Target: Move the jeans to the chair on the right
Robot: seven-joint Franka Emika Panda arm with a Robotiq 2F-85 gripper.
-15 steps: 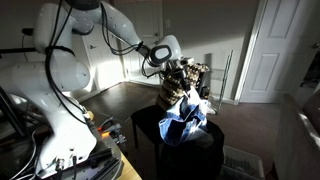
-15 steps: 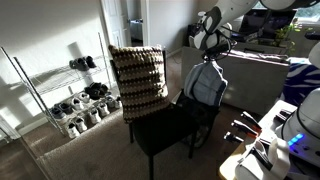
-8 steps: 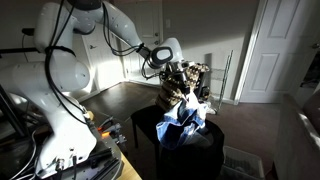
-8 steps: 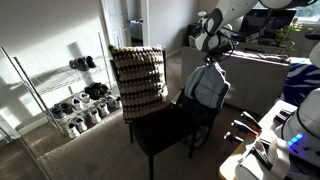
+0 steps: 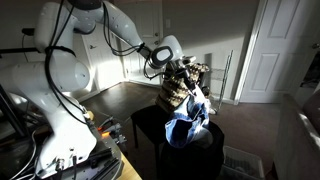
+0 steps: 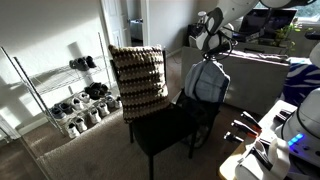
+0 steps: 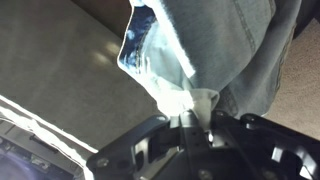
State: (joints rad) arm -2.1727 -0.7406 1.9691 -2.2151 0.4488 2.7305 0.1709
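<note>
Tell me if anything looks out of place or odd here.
Only the jeans: they hang in a bunched heap from the shut gripper over a dark chair, pale inner fabric showing. Nothing looks spilled or broken.

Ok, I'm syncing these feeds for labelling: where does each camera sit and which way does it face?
Exterior view: beside the robot's base, facing a white door; whole arm shows, jeans hanging above a chair beside another.
Exterior view: at the base's other side, facing a shoe rack and a chair; the arm's end shows.
Wrist view: on the wrist, looking along the jaws, shut on the jeans, to the carpet.
Shared: both exterior views show jeans, chair and arm.
</note>
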